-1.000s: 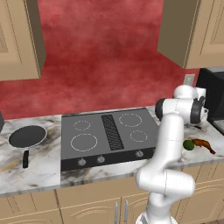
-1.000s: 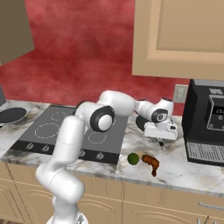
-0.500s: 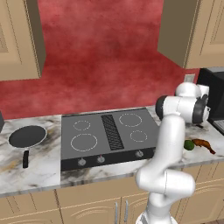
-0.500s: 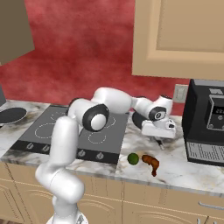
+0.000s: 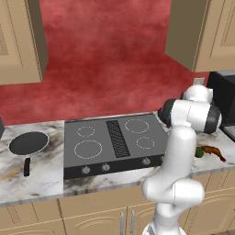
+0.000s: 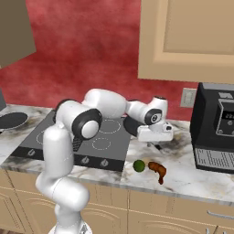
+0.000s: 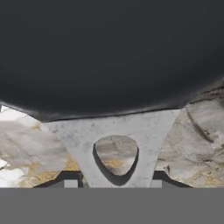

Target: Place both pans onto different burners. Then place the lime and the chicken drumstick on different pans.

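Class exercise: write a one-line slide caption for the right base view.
Robot gripper low over a black pan right of the cooktop; lime and drumstick wait nearby.

Light is even and soft across both base views, with no clear source and no glare. The red wall (image 5: 105, 59) has a mottled look and the cabinets (image 6: 187, 41) are flatly lit. Shadows on the bench (image 6: 192, 176) are faint. Edges look slightly jagged and soft, as rendered. In the hand view the pan (image 7: 109, 52) is a dark, featureless mass, perhaps too close for any detail; the marble below looks blurry.
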Motion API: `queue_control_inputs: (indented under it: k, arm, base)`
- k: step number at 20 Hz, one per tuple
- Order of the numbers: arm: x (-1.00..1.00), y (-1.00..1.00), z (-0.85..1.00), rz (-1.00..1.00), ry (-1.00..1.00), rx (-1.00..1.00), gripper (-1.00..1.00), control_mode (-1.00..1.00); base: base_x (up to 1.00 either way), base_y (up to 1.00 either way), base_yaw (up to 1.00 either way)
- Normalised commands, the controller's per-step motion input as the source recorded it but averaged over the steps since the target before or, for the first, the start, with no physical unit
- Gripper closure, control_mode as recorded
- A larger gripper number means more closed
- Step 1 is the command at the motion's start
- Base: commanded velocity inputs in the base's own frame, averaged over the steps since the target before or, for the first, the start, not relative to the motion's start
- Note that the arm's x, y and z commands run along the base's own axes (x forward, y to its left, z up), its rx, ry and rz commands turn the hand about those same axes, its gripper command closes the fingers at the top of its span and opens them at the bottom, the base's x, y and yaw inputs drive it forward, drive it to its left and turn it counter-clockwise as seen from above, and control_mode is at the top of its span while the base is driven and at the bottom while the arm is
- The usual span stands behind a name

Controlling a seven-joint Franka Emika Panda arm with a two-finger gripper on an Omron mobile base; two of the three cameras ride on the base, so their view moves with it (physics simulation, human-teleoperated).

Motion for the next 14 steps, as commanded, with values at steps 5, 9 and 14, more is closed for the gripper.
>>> queue_control_inputs:
  k: [5, 9, 14]
  arm:
    - [-0.09, 0.44, 0.12, 0.24, 0.00, -0.01, 1.00, -1.00]
    - [0.00, 0.43, 0.02, 0.22, 0.00, 0.00, 1.00, -1.00]
    - [0.04, 0.38, 0.00, 0.23, 0.01, 0.00, 1.00, -1.00]
  base:
    - [0.00, 0.00, 0.00]
    - [0.00, 0.00, 0.00]
    - [0.00, 0.00, 0.00]
